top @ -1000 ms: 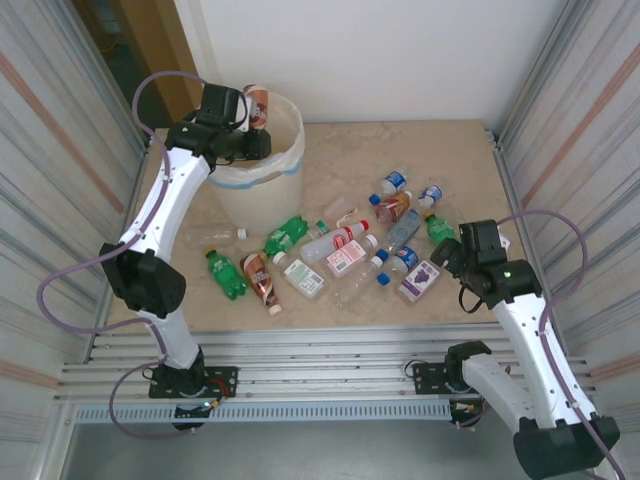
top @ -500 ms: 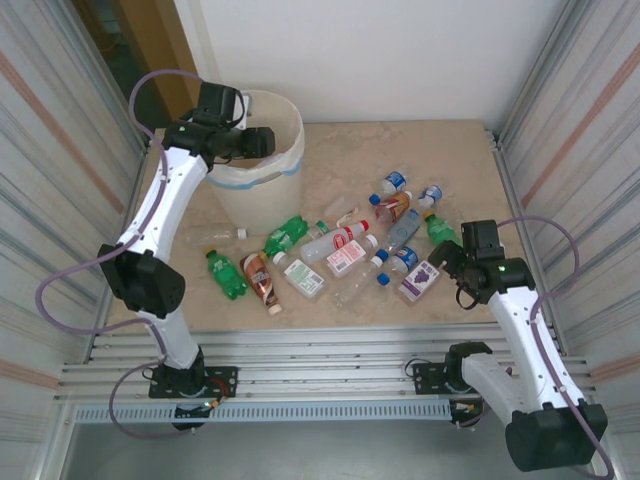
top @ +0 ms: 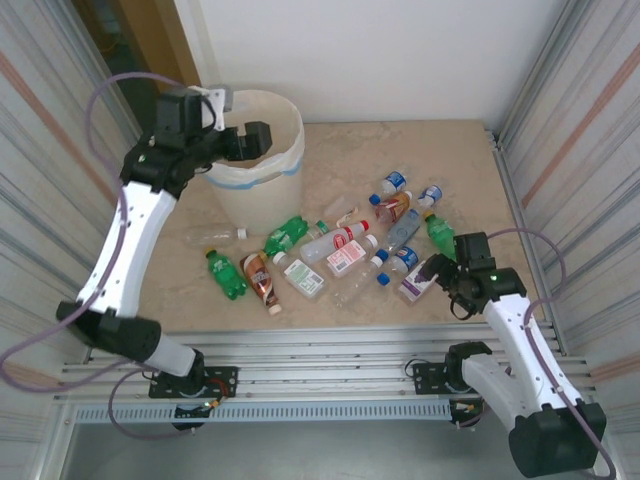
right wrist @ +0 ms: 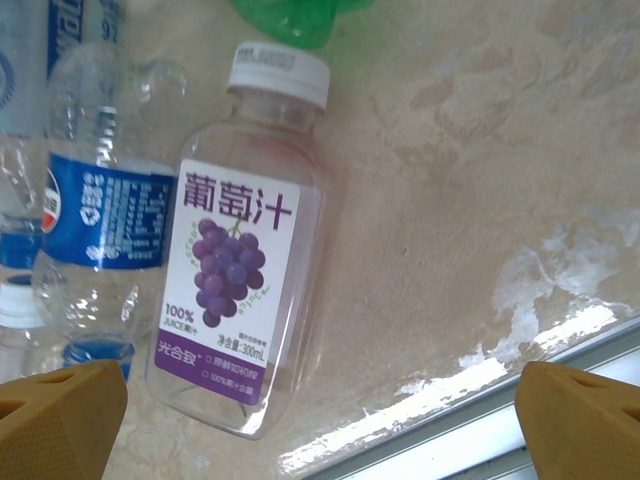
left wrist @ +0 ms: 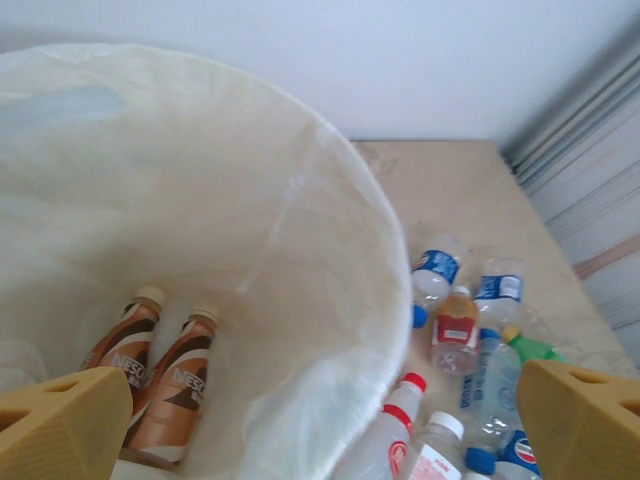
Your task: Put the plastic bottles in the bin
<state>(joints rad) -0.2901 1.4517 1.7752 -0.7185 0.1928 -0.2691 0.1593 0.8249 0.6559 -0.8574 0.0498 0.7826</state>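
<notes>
The left claw (top: pixel 238 128) hangs spread and empty over the bin (top: pixel 292 150), two brown bottles (left wrist: pixel 172 392) lying at its bottom. The right claw (right wrist: pixel 320 425), also spread, hovers just above the grape-juice bottle (right wrist: pixel 240 290) lying on the bench (right wrist: pixel 480 200).

Cream bin (top: pixel 250 205), two brown bottles (left wrist: pixel 175 395), clear bottle (right wrist: pixel 240 290) with purple grape label, white cap
</notes>
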